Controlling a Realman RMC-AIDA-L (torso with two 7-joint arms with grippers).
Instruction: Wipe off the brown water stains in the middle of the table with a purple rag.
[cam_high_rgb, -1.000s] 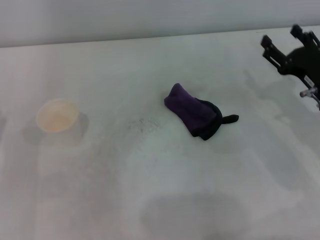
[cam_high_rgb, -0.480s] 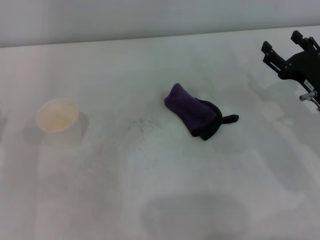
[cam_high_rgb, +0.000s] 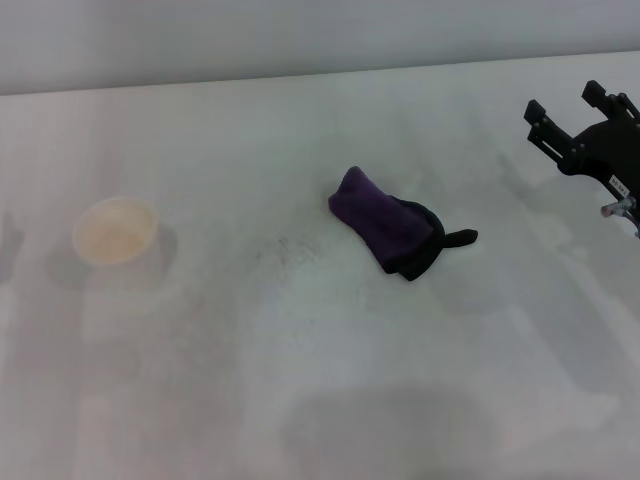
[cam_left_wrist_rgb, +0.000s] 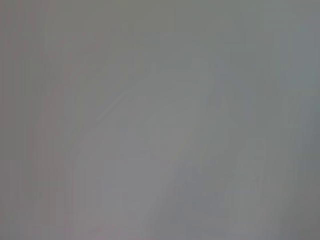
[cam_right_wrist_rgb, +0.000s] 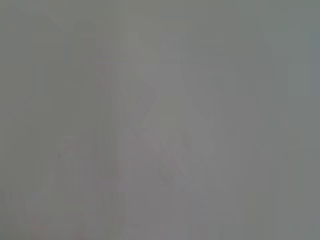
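The right gripper (cam_high_rgb: 575, 107) has drifted lower at the table's (cam_high_rgb: 300, 380) right edge, jaws apart and empty. Well to their left: a white cup (cam_high_rgb: 115, 231), a faint speckled stain (cam_high_rgb: 285, 248), then the bunched purple rag (cam_high_rgb: 392, 233).

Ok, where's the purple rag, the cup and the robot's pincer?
purple rag (cam_high_rgb: 385, 225): head view, middle of the bunched cloth.
cup (cam_high_rgb: 115, 232): head view, tan liquid inside it.
right pincer (cam_high_rgb: 572, 102): head view, midway between its open fingertips.
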